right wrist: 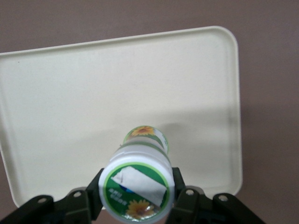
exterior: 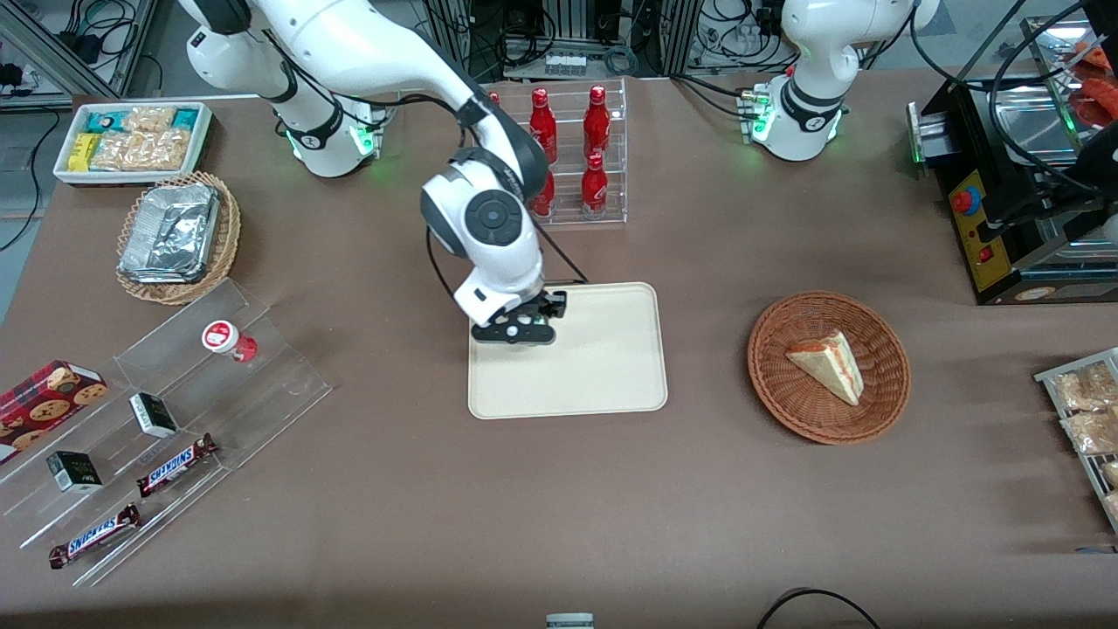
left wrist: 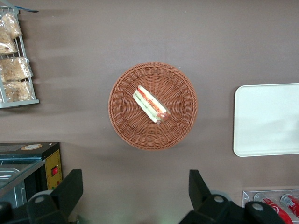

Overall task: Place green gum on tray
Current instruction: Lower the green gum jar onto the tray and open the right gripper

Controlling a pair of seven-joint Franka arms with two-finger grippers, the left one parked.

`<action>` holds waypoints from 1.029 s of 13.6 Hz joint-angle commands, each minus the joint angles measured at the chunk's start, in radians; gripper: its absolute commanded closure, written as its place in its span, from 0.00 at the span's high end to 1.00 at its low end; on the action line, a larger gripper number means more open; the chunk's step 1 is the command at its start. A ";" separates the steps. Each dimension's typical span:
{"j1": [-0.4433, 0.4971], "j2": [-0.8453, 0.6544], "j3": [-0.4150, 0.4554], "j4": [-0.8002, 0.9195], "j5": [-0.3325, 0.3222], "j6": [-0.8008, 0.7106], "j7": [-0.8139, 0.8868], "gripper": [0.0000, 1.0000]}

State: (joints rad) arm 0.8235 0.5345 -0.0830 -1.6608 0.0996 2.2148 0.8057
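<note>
So the hand point(exterior: 522, 333) is over the tray point(exterior: 603, 367), at the edge nearest the working arm's end of the bench point(exterior: 559, 507). It's got the green gum point(right wrist: 138, 189) pinched between its two fingers point(right wrist: 183, 198), closed snug on the bottle's sides. From the wrist cam the bottle hangs above the cream tray surface with its green-rimmed lid facing the camera; whether the base touches the tray, can't tell. The red-lidded bottle point(exterior: 225, 340) sits on the clear acrylic rack point(exterior: 175, 411), well apart, and the wicker basket point(exterior: 828, 367) with a sandwich wedge point(exterior: 828, 364) is toward the parked arm's end.
</note>
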 commanded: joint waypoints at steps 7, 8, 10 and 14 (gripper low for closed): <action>0.052 0.165 -0.015 0.102 0.012 0.105 0.078 0.00; 0.052 0.170 -0.017 0.102 0.011 0.108 0.078 0.00; 0.052 0.176 -0.017 0.102 0.011 0.108 0.076 0.67; 0.054 0.177 -0.017 0.101 -0.055 0.109 0.076 1.00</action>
State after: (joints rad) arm 0.8644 0.6893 -0.0870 -1.5918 0.0721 2.3207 0.8721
